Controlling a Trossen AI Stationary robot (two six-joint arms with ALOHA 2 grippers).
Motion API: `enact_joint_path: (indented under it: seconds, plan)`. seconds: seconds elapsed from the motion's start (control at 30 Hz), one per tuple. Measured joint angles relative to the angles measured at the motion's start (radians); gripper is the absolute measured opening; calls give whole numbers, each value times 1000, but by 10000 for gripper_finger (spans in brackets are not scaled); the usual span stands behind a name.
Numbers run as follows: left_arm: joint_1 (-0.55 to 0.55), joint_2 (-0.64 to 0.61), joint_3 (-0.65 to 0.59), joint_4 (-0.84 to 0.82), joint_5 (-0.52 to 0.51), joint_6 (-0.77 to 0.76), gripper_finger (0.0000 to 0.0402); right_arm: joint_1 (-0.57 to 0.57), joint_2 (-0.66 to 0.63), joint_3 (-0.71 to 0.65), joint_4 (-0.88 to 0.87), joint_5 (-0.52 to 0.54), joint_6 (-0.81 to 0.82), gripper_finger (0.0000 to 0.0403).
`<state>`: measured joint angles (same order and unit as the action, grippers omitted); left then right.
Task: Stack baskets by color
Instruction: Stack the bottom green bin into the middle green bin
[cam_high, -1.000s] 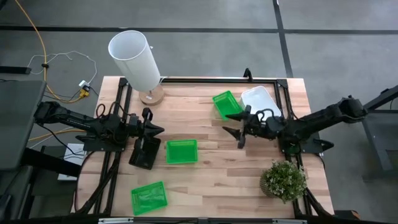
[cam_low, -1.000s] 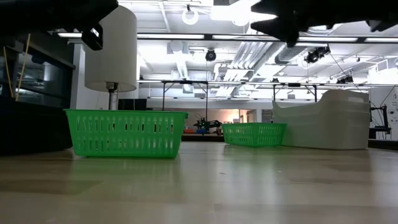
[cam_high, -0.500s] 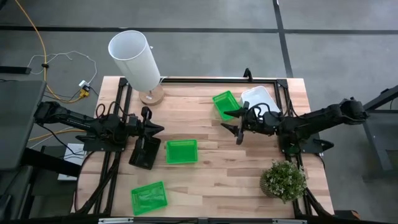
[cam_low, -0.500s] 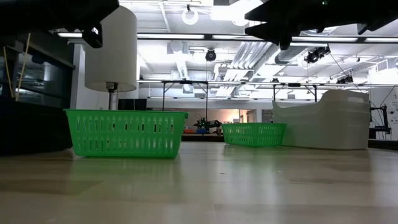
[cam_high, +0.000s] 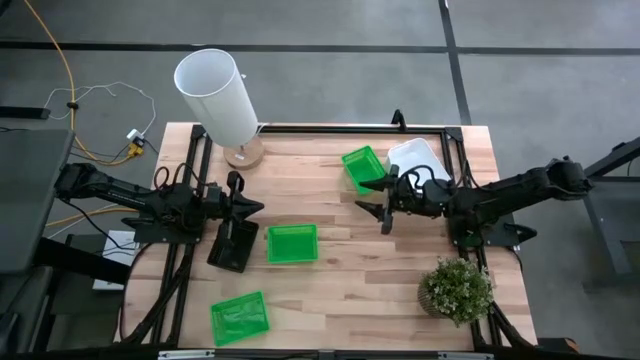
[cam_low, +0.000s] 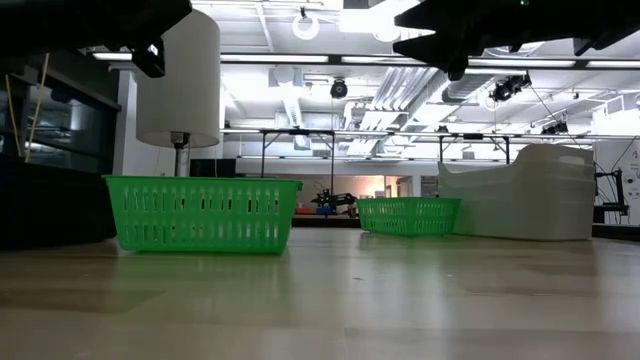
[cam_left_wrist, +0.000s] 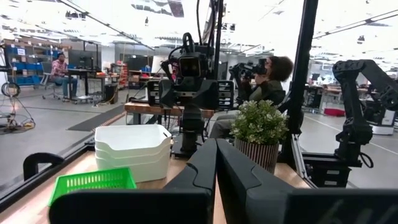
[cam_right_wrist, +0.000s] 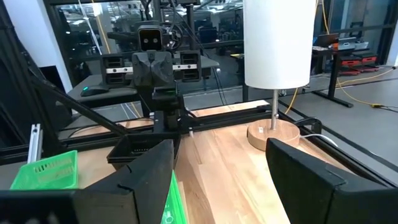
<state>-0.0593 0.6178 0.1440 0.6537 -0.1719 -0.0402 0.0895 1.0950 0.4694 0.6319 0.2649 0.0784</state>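
Baskets: three green ones are lying apart on the desk (cam_high: 330, 280), none nested yet; the white stack (cam_high: 418, 158) is sitting done near the far right corner; the black stack (cam_high: 232, 245) is resting under the left arm.
White stack: appearing finished, its layered rims showing in the left wrist view; it is sitting far from the lamp (cam_high: 220, 98), near the desk's far right corner.
Black stack: looking gathered into one pile, lying down-desk from the lamp on the same side; how many are in it I cannot tell.
Far green basket (cam_high: 364, 167): sitting tilted, just beside the white stack, on its lamp side.
Middle green basket (cam_high: 292, 243): lying flat, just beside the black stack, on the side away from the lamp's desk edge.
Near green basket (cam_high: 240, 317): lying alone, farthest of all from the lamp, near the front edge.
Right gripper (cam_high: 381, 202): hovering above the desk just in front of the far green basket, fingers spread wide and holding nothing.
Left gripper (cam_high: 252, 208): waiting over the black stack, fingers pressed together with nothing between them.
Plant (cam_high: 457, 290): standing far across from the lamp, clear of the baskets.
Left to do: by my judgement, only green is remaining, so all three green baskets are needing to be nested.
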Motion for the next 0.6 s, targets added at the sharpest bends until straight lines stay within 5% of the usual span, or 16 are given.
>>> enact_joint_path:
  seconds: [0.33,0.6]
  plan:
    - [-52,35,60,-2,52,19,8,0,0,0,0,0,0,242]
    - [-244,249,237,-129,-28,167,102,0,0,0,-6,0,0,243]
